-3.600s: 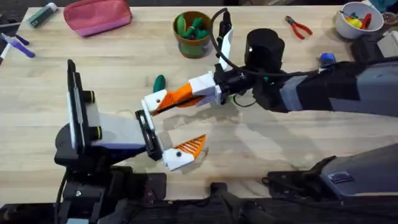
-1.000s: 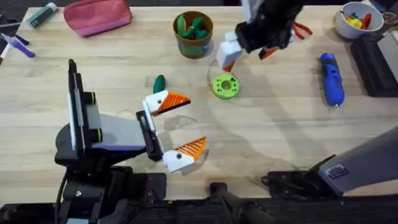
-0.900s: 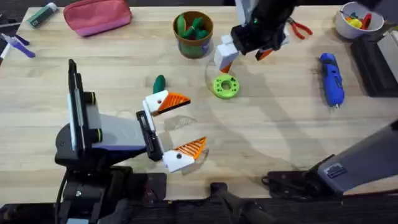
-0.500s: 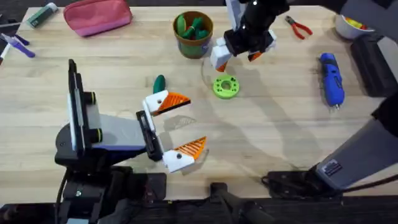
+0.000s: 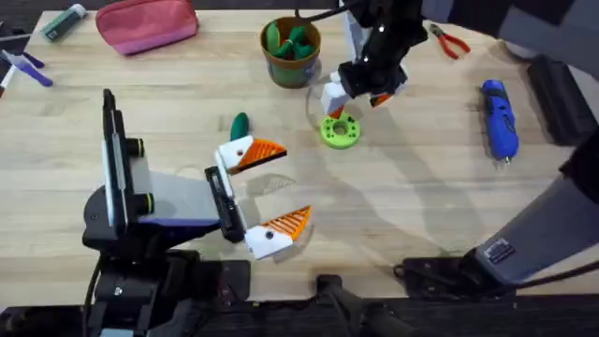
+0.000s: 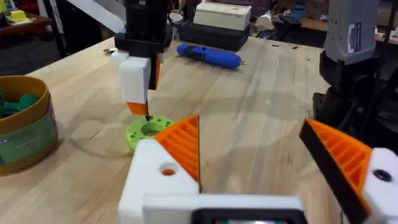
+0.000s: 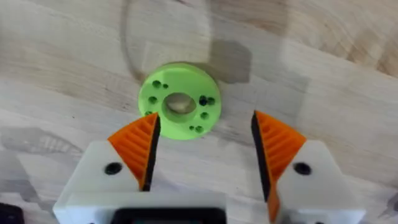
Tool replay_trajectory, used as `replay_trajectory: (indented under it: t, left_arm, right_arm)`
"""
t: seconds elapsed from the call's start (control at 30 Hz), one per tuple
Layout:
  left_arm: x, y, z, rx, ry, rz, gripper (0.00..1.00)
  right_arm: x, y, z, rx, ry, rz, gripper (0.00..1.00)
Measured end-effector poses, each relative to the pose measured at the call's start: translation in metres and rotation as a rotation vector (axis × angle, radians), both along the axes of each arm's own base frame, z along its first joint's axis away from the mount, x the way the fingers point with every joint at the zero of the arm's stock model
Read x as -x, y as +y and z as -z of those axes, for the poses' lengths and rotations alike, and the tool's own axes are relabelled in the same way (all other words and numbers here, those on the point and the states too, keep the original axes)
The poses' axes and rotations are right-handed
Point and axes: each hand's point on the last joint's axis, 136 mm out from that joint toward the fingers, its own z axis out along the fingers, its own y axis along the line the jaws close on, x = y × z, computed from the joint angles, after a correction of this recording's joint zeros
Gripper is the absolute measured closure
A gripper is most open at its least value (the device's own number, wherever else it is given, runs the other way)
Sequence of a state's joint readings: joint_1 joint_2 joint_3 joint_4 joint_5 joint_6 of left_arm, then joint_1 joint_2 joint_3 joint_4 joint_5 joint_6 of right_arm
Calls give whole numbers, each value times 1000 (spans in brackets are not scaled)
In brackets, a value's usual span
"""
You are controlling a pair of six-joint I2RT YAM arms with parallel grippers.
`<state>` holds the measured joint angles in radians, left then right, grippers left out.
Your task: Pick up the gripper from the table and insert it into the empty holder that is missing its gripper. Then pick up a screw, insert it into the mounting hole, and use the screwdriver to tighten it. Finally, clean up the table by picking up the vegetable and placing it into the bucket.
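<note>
Nearest you, your left gripper (image 5: 265, 192) rests spread and empty, both its orange tips on. Just beyond it lies the vegetable (image 5: 240, 124), not yet in the bucket (image 5: 291, 51). Your right gripper (image 7: 202, 146) hangs spread over the green ring (image 7: 179, 107). The screwdriver (image 5: 498, 116) lies on the pale wood table (image 5: 421, 206).

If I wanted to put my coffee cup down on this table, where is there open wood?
The widest bare stretch lies between the green ring and the blue screwdriver, running toward the near edge. Another lies between the pink pouch and the left gripper. It is crowded around the bucket, where the right gripper hovers over the ring.
</note>
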<state>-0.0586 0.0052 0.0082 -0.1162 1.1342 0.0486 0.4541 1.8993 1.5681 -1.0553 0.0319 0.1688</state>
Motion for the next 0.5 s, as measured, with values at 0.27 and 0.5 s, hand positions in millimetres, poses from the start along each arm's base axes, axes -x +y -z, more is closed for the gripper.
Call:
replay_trajectory:
  t: [0.27, 0.5]
  left_arm:
    - [0, 0, 0, 0, 0, 0, 15]
    - [0, 0, 0, 0, 0, 0, 16]
  right_arm:
    - [-2, 1, 21, 18, 38, 3, 239]
    - [-3, 2, 24, 19, 40, 4, 295]
